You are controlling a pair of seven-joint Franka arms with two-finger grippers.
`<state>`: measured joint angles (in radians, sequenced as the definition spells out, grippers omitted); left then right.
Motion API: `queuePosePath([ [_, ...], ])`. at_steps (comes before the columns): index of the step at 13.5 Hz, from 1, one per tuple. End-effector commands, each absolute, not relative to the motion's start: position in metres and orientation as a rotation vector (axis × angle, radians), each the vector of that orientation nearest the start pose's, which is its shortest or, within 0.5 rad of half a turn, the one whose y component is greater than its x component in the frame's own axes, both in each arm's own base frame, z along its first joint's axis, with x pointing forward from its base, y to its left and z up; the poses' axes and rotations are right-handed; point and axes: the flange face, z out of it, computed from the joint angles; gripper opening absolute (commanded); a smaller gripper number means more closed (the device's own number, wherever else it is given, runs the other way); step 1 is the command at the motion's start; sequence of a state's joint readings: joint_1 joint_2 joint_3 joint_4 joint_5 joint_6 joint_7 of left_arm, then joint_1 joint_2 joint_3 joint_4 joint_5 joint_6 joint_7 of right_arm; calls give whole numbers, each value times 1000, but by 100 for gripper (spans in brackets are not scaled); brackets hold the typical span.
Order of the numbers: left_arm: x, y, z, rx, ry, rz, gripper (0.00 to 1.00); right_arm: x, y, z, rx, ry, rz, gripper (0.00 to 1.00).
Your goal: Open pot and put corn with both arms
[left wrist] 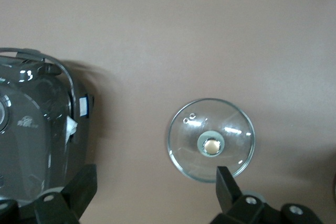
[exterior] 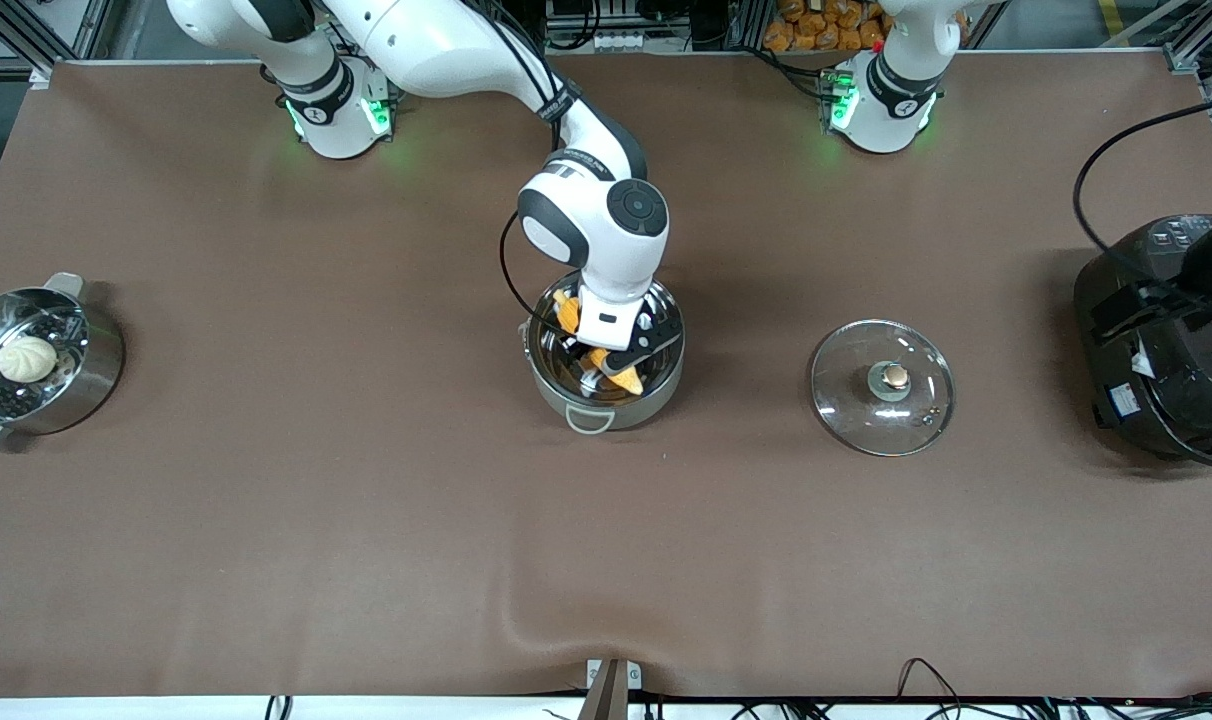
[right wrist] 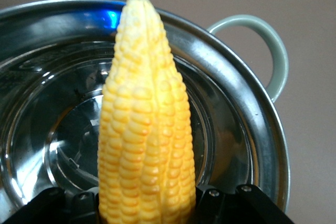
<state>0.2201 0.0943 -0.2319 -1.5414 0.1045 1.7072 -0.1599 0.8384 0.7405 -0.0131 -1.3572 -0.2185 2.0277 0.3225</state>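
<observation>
Here the right hand (exterior: 606, 368) grips the corn (right wrist: 144, 129), tip over the pot (exterior: 566, 395).

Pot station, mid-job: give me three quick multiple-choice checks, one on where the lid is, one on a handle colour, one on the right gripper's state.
1. Where is the lid?
A. On the pot
B. Flat on the table beside the pot, toward the left arm's end
C. In the left gripper

2. What colour is the pot's loop handle?
A. Pale grey
B. Red
C. Black

3. What is the right gripper doing?
A. Open over the bun
B. Shut on the lid's knob
C. Shut on the corn over the open pot

Answers: B, the lid lies apart from the pot; A, the right wrist view shows it; C, the corn sits between its fingers above the pot's bare bottom.
</observation>
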Motion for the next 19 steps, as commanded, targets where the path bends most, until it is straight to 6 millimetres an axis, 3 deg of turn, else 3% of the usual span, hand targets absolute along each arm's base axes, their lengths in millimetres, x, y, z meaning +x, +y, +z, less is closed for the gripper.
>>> queuePosePath([
  [1,581,11,607,-3072,-194,-110,100,500,529,282,-3214,-1018,-109,27],
  [2,578,6,611,-3072,-185,-120,100,500,529,281,-3215,-1018,-107,45],
  [3,571,-7,612,-3067,-169,-118,100,500,529,282,-3214,-1018,-109,95],
  [4,557,-12,615,-3057,-168,-116,100,500,529,282,-3215,-1015,-109,100],
  [6,546,-4,611,-3053,-178,-110,100,499,530,282,-3214,-1014,-109,100],
  [7,545,-10,611,-3053,-174,-107,100,499,530,282,-3215,-1012,-109,100],
  [8,545,-16,610,-3054,-162,-103,100,499,530,282,-3213,-1010,-110,100],
  [11,550,-11,615,-3059,-149,-120,100,498,533,287,-3233,-917,-131,100],
  [14,558,-11,622,-3069,-147,-143,100,504,528,303,-3239,-807,-146,100],
  [16,560,-9,619,-3077,-153,-133,100,517,506,333,-3275,-727,-115,100],
  [18,562,-11,613,-3078,-151,-105,100,540,467,367,-3277,-586,-47,100],
  [19,561,-11,612,-3077,-151,-90,100,560,437,385,-3269,-530,-33,100],
])
